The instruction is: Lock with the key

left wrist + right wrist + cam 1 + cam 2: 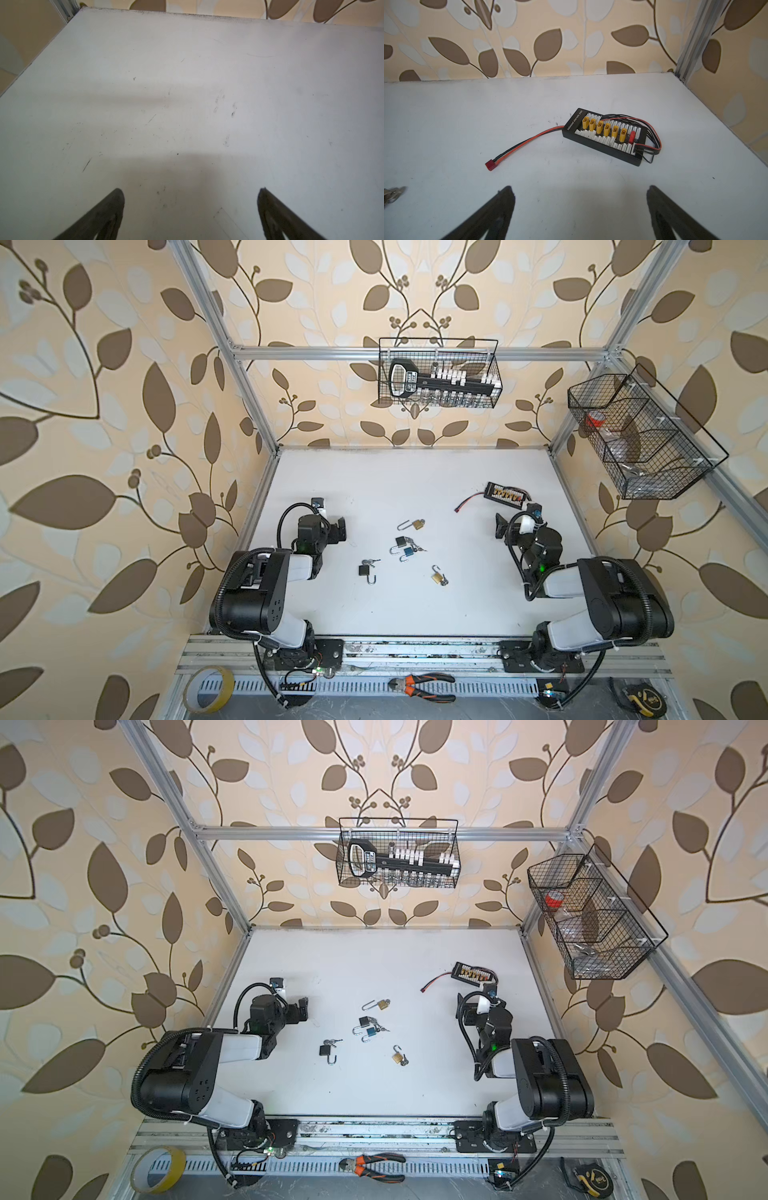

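**A:** Five padlocks are out on the bench [374, 961], every shackle swung open. The far brass lock [383, 1004] sits at the back. The grey lock [364, 1022] and blue lock [371, 1032] lie side by side in the middle, with keys [380, 1028] beside them.

**B:** And nearer the arms?

**A:** The black lock [325, 1051] is on the left with a key ring [332, 1042] at its body. The near brass lock [398, 1056] is to its right, a single key [404, 1062] against it.

**B:** Grippers?

**A:** The left gripper [300, 1011] hangs left of the group and the right gripper [463, 1009] well off to the right. Both are clear of every lock, fingers holding nothing.

**B:** Anything else?

**A:** A charging board [473, 973] lies just beyond the right gripper, its red lead [436, 982] trailing toward the middle.
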Motion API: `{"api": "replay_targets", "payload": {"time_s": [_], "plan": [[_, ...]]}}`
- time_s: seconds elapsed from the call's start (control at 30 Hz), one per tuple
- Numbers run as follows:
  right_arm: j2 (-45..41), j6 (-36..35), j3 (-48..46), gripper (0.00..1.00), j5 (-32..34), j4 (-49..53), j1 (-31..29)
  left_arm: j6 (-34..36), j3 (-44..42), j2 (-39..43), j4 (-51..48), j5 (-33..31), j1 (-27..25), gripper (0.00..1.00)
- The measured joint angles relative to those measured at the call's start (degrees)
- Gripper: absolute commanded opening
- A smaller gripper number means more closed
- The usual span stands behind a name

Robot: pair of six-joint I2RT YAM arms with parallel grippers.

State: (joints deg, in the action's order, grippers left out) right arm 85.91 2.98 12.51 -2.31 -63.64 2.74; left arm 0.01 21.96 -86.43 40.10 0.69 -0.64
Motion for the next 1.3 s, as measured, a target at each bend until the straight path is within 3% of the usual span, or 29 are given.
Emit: {"api": "replay_targets", "payload": {"time_s": [0.83,1.0,1.3], "plan": [[0.00,0.00,0.00,1.00,0.26,-0.02,-0.11,0.02,0.00,0.00,0.00,0.11,-0.33,0.99],[-2.38,0.00,0.00,0.99,3.98,1.31,-2.21,1.09,-2.34,2.49,1.20,-5.05,-4.33,0.99],[-16.59,-1.31,0.00,1.00,9.77,8.85,-7.98,2.78,-0.11,17.27,-8.92,-17.22,-16.41,0.99]]}}
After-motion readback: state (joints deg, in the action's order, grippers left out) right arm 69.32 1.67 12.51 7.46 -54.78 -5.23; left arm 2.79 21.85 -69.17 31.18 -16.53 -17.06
